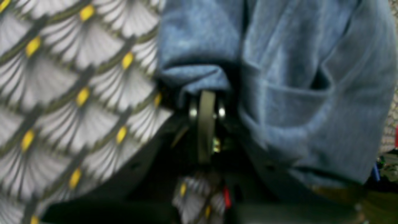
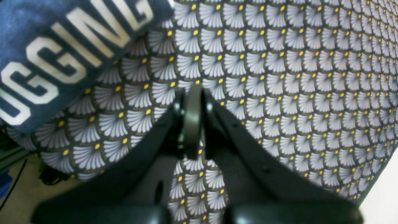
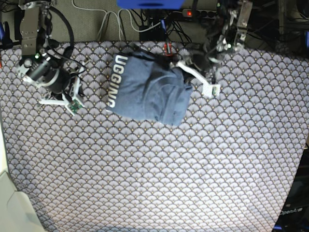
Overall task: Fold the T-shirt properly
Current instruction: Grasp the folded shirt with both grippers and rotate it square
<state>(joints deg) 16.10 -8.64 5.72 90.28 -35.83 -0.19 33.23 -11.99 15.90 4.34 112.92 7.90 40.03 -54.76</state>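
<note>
The grey-blue T-shirt (image 3: 147, 89) lies partly folded at the far middle of the table, with white block lettering (image 3: 115, 79) facing up on its left part. My left gripper (image 3: 187, 81) is at the shirt's right edge. In the left wrist view its jaws (image 1: 206, 95) are shut, with a bunched fold of the T-shirt (image 1: 311, 93) gathered over the tips. My right gripper (image 3: 70, 99) stands to the left of the shirt, apart from it. It is shut with nothing in it (image 2: 192, 90) above the cloth, and the lettered T-shirt (image 2: 56, 56) is ahead to its left.
A scallop-patterned tablecloth (image 3: 154, 169) covers the whole table. Cables and a power strip (image 3: 193, 13) run along the far edge. The table's left edge (image 3: 7, 164) borders a pale floor, and its right edge (image 3: 297, 174) meets dark equipment.
</note>
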